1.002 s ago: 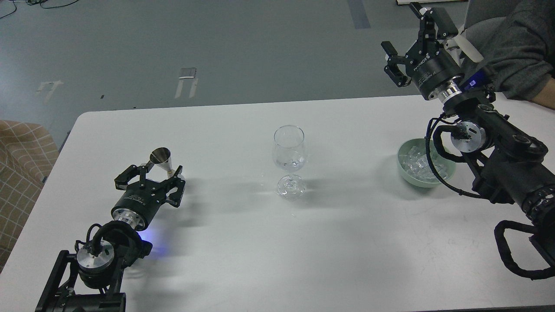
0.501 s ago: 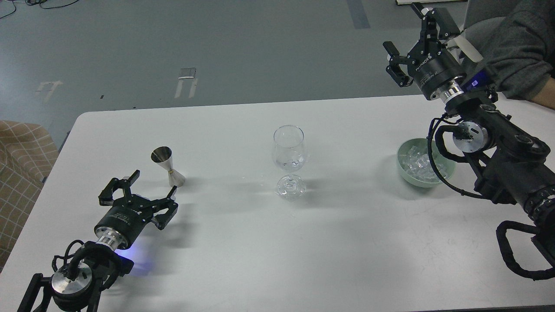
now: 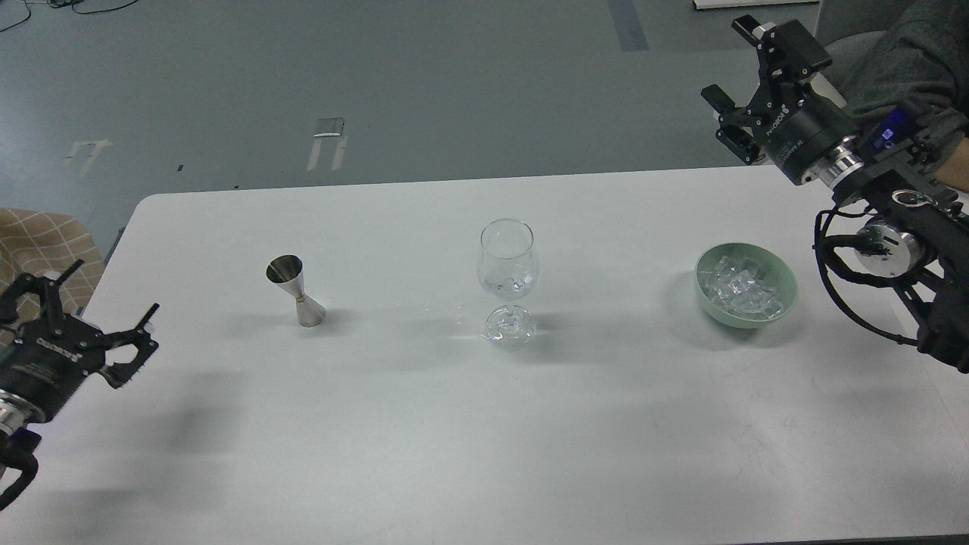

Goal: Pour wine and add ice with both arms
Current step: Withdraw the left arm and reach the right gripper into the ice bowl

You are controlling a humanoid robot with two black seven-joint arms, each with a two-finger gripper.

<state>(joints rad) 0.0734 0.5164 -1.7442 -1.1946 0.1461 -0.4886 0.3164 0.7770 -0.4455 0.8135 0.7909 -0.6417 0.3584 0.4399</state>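
A clear wine glass stands upright at the table's middle with nothing in its bowl. A steel jigger stands to its left. A green bowl on the right holds a heap of clear ice cubes. My left gripper is open and empty at the table's left edge, well left of the jigger. My right gripper is open and empty, raised beyond the table's far right edge, above and behind the bowl.
The white table has a rounded far-left corner. A person's grey-sleeved arm is at the top right behind my right arm. A checked fabric seat sits off the table's left edge.
My left gripper has pulled back left to the table's edge; the jigger stays standing. My right arm has drawn right, uncovering the bowl.
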